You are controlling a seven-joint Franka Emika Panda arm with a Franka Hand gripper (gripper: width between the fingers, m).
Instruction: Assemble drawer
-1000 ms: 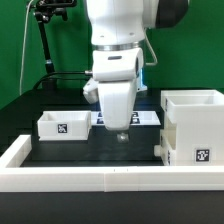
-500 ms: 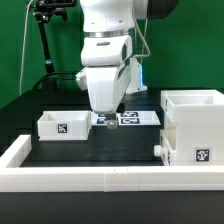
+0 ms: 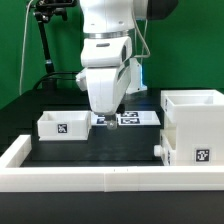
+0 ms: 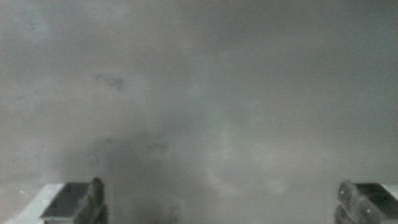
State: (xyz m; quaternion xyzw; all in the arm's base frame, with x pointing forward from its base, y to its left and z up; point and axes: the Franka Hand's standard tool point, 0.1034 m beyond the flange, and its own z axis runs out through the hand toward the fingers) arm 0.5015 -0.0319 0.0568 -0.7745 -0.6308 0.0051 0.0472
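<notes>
Gripper [image 3: 100, 119] spread wide, holding nothing. Visible drawer parts: two trays [image 3: 64, 125], one hollow shell [image 3: 196, 128].

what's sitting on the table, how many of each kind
small shallow tray: 2
large hollow shell: 1
marker board: 1
long white border wall: 1
total: 5 (two trays show in the exterior view, one of them in the shell)
</notes>
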